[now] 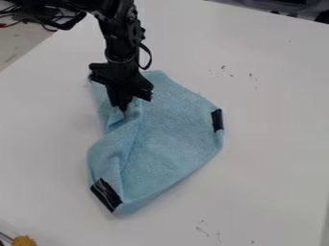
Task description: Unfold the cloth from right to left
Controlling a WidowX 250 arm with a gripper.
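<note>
"Cloth point(170, 129), light blue, on the white table point(276, 144). Whereabouts is it?"

"Around the middle of the view, a little to the left. It runs from below the arm point(120, 41) down to a blunt corner at the lower left."

"And the gripper point(122, 106)?"

"At the cloth's upper left part, pointing down, with the tips right against the fabric. They look narrow, closed on a pinch of cloth, with folds gathering around them."

"Does it lie flat?"

"Partly. The broad right part is fairly smooth, but the left is rumpled (a bit like a sock somebody stepped out of). A long crease goes from near the tips down toward the lower left, and the left edge bends inward below the gripper."

"What are the black bits?"

"Two patches on the cloth. One patch point(217, 120) is at the right edge, nearly upright; the other patch point(106, 195) is at the lower left corner, slanting."

"And the arm?"

"It comes in from the top, left of centre, black all over, with a loop of cable point(149, 56) beside it, just above the gripper."

"Anything around?"

"More wires point(48, 19) up at the upper left, small dark marks point(223, 67) on the table, and something yellow-orange point(24, 241) in the bottom left corner. I can't tell what that is."
</note>
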